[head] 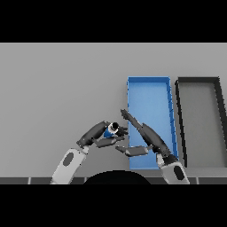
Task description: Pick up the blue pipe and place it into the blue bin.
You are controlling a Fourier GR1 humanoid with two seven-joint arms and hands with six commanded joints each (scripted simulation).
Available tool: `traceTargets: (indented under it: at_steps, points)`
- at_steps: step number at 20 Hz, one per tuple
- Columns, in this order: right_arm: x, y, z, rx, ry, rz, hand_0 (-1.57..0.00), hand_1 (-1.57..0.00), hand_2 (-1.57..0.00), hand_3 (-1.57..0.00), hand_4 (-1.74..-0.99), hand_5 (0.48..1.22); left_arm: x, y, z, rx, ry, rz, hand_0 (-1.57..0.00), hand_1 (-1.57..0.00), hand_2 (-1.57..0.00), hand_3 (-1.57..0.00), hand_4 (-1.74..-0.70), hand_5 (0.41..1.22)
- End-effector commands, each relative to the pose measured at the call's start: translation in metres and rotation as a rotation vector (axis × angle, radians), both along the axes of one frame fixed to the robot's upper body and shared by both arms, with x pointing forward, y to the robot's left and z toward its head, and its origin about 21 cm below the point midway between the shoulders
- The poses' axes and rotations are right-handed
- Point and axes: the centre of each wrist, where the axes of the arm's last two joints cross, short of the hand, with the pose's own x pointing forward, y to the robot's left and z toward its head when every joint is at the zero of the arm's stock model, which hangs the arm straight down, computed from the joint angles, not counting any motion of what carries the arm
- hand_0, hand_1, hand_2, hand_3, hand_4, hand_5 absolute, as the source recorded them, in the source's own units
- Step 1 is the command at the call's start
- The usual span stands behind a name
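Observation:
The blue pipe (109, 131), small with a pale ring at its end, sits in the curled fingers of my left hand (98, 134), just left of the blue bin (170, 116). My right hand (148, 138) reaches over the bin's near left part with fingers straight and thumb spread. Its fingertips lie close to the pipe, with a small gap between them. Most of the pipe is hidden by my left fingers.
A dark grey bin (219, 119) stands right of the blue bin, their walls nearly touching. The grey table (57, 88) stretches to the left and the back.

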Motion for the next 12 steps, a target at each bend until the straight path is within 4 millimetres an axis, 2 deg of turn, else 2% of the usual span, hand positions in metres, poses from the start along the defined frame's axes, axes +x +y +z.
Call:
traceTargets:
  at_steps: [1,3,6,9,11,12]
  points:
    - [0.002,0.004,0.004,-0.015,-0.006,0.027,0.0,0.0,0.0,0.0,-1.22,0.525,0.002,-0.001,0.0,0.003,0.003,0.006,-1.57,-1.57,-1.57,-1.57,-1.48,1.221]
    - [0.012,0.016,0.005,-0.033,0.009,0.071,0.0,0.0,0.0,0.0,-1.209,0.517,0.001,-0.001,-0.002,0.011,0.005,-0.007,-1.57,-1.57,-1.57,-1.57,-1.47,1.221]
    - [0.02,0.031,0.019,-0.009,-0.044,0.144,0.0,0.0,0.0,0.0,-1.192,0.514,0.007,0.001,0.001,-0.003,0.011,-0.02,-1.57,-1.57,-1.57,-1.57,-1.48,1.221]
    - [0.03,0.042,0.03,-0.025,-0.043,0.189,0.0,0.0,0.0,0.0,-1.208,0.512,0.005,0.003,-0.004,-0.016,0.036,-0.037,-1.57,-1.57,-1.57,-1.57,-1.46,1.221]
    - [0.036,0.046,0.034,-0.042,-0.035,0.209,0.0,-0.03,-0.05,-0.01,-1.215,0.513,0.005,0.004,-0.005,-0.017,0.011,-0.041,-1.57,-1.57,-1.57,-1.57,-1.46,1.221]
    - [0.039,0.052,0.034,-0.046,-0.024,0.219,-0.02,-0.11,-0.13,-0.05,-1.222,0.517,0.005,0.005,-0.004,-0.031,0.016,-0.038,-1.57,-1.57,-1.57,-1.57,-1.46,1.221]
